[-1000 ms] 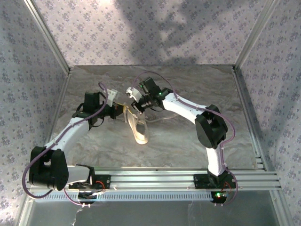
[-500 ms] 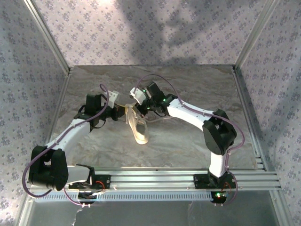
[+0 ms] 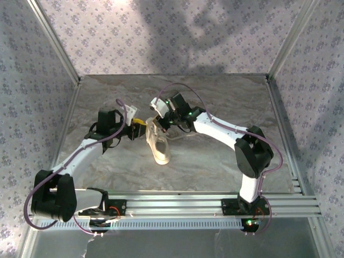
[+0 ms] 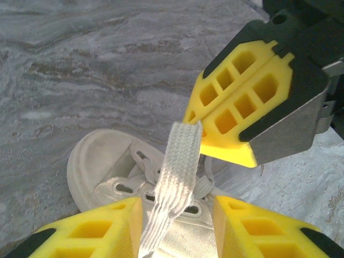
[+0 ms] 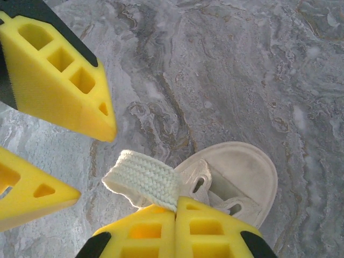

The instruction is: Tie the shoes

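Left of the cream-white low-top sneaker (image 3: 159, 149) on the grey marbled table (image 3: 215, 161): left yellow-padded gripper (image 3: 139, 122), jaws apart, flat white woven lace (image 4: 174, 166) running between. Right of it: right yellow-padded gripper (image 4: 207, 126) pinching lace end. Could slip free if tugged sideways.

A lace (image 5: 142, 184) pinched beside the shoe (image 5: 242, 172)
It is clamped in the closed right gripper (image 5: 176, 207); the left gripper (image 5: 92, 161) is spread apart further left of the shoe.

White left arm (image 3: 80, 153), white right arm (image 3: 217, 128), black joint housings (image 3: 250, 153), looping purple cables (image 3: 181, 86), yellow grid-cut fingers (image 4: 231, 148) backed in black on left end effector (image 4: 177, 207) and right end effector (image 5: 174, 207), silver base rail (image 3: 177, 203)
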Controlling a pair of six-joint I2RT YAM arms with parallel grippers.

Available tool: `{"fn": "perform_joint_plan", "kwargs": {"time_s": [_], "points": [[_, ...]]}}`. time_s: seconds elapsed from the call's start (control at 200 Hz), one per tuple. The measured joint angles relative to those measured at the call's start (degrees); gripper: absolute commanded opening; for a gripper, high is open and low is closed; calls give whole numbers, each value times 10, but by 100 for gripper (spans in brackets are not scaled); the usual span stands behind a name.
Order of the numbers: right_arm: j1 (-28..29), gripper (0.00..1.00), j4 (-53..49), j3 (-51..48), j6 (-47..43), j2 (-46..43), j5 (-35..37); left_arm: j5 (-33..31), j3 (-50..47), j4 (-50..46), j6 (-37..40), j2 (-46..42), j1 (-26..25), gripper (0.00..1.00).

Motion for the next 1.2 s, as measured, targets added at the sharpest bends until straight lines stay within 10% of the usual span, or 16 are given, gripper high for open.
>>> {"fn": "perform_joint_plan", "kwargs": {"time_s": [1.199], "points": [[-19,0,-32,13,-1,1,-58,-29,17,73,53,72,-55,0]]}}
